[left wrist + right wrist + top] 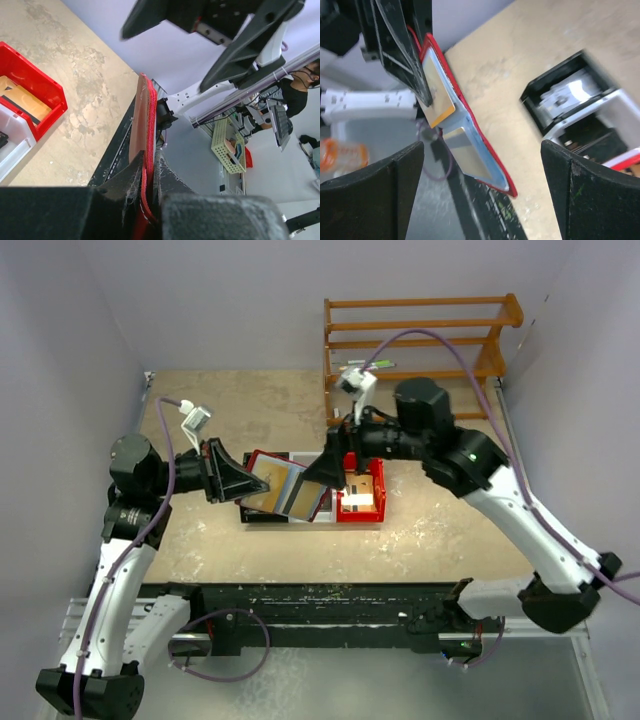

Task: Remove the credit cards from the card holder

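Between the clamped fingers of the left gripper (232,485), the unfolded maroon wallet-like card holder (288,492) is held by one edge. Tan thin rectangular credit cards (439,97) sit in its blue-grey sleeves. Ahead of the right gripper (328,470), whose fingers are spread wide, the holder hangs apart from both.

Soft, even light fell from above in the top view, leaving only faint shadows (soft-edged, all of them) on the table (250,410) beneath the arms. The card holder (285,490) carried a pale sheen on its inner sleeves. In the right wrist view the black box (570,97) and white bin (615,112) were smeared by blur, and the near fingers (370,195) loomed dark. The left wrist view was bright far off, its own fingers (60,210) murky and unfocused.
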Robot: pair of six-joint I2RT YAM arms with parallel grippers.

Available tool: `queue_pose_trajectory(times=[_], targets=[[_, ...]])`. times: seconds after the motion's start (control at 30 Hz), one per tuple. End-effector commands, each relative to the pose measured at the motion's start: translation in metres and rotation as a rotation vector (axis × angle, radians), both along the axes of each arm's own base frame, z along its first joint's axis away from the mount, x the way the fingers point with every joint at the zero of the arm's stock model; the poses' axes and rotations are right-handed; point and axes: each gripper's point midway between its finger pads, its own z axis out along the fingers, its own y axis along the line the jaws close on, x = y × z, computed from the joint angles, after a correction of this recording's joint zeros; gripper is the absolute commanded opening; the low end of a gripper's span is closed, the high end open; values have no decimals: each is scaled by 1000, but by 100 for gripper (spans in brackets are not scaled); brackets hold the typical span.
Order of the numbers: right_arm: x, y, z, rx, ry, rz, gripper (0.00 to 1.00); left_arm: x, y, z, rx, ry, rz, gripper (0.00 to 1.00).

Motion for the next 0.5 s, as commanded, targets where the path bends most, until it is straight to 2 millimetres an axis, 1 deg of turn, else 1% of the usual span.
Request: queue_pose_trajectory(times=[0.0, 0.07, 0.17, 0.2, 0.23, 0.27, 0.33, 0.43, 0.47], targets=[[21, -37, 77, 215, -210, -271, 100, 6, 0, 11, -11, -10, 40, 0], [13, -42, 87, 261, -189, -277, 97, 10, 0, 11, -10, -1, 62, 0], [1, -30, 83, 302, -75, -224, 92, 21, 2, 8, -7, 17, 118, 0], [1, -24, 85, 325, -77, -201, 89, 25, 2, 7, -6, 25, 136, 0], [-3, -16, 80, 343, -33, -166, 86, 29, 3, 6, -5, 33, 154, 0], [-6, -9, 81, 383, 0, -130, 83, 32, 3, 5, -6, 46, 168, 0], [-10, 3, 70, 408, 71, -85, 75, 37, 4, 4, -9, 70, 183, 0], [-17, 15, 63, 465, 124, -26, 71, 39, 4, 3, -11, 90, 195, 0], [-19, 19, 58, 474, 148, -10, 70, 39, 4, 3, -11, 92, 198, 0]])
